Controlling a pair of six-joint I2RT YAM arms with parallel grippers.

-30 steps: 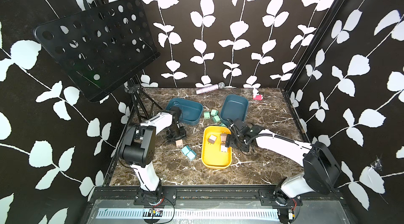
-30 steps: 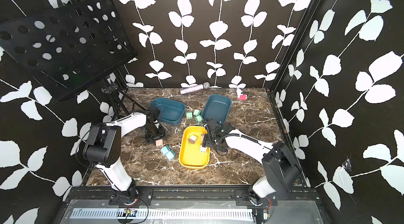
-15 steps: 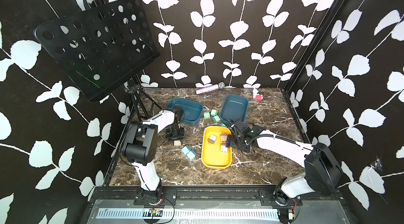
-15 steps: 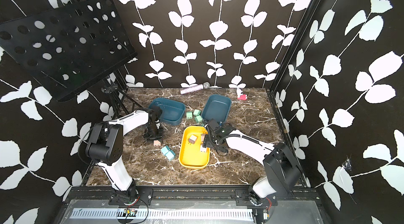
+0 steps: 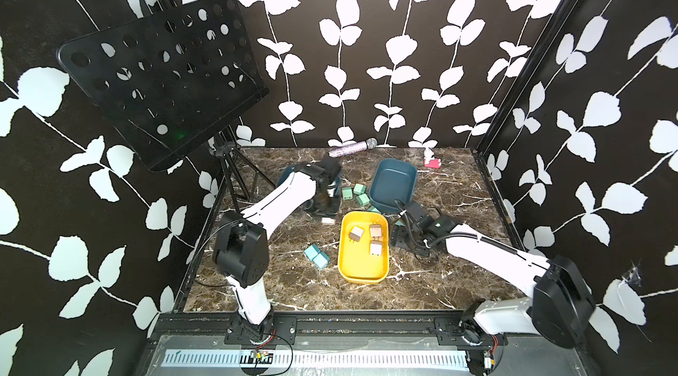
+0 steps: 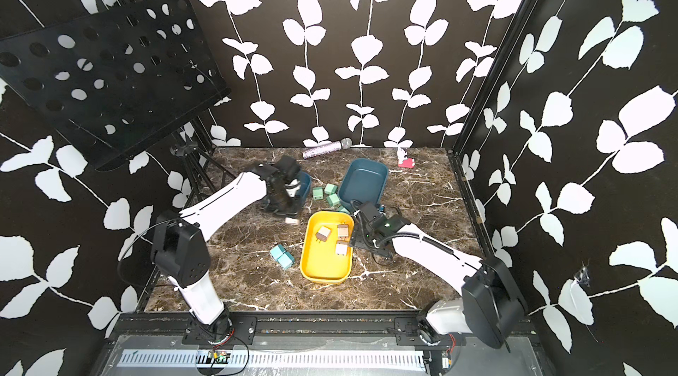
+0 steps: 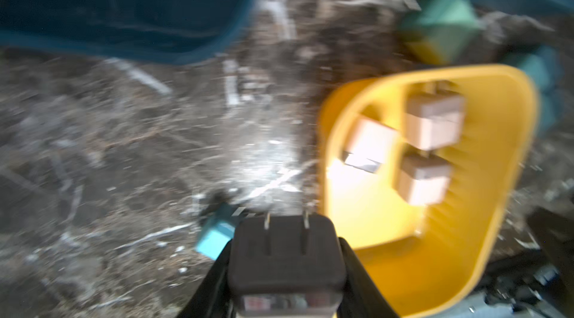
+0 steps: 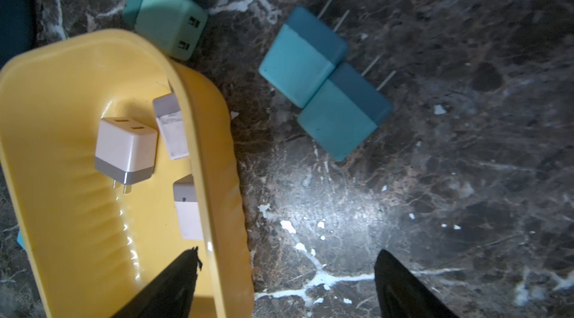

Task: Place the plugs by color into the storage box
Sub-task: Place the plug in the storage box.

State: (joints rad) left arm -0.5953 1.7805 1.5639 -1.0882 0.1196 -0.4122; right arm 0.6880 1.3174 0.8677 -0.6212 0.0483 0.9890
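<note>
Left gripper point(image 7: 285, 276) clamped on a beige cube-shaped plastic plug point(image 7: 284, 248), prongs pointing forward. Yellow plastic tray point(image 5: 340, 245), holding three beige plugs point(image 5: 375, 231), sits just lower right in a top view. Right gripper point(image 8: 287, 252) gapes empty.

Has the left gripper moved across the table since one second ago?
Yes. In a top view the left gripper, shut on a beige plug, has shifted sideways toward the yellow tray, which has stayed in place.

Both top views look down from high over the near edge onto the whole table point(image 5: 440, 282); both wrist views sit close above it, sharing the yellow tray point(image 7: 435, 68)
</note>
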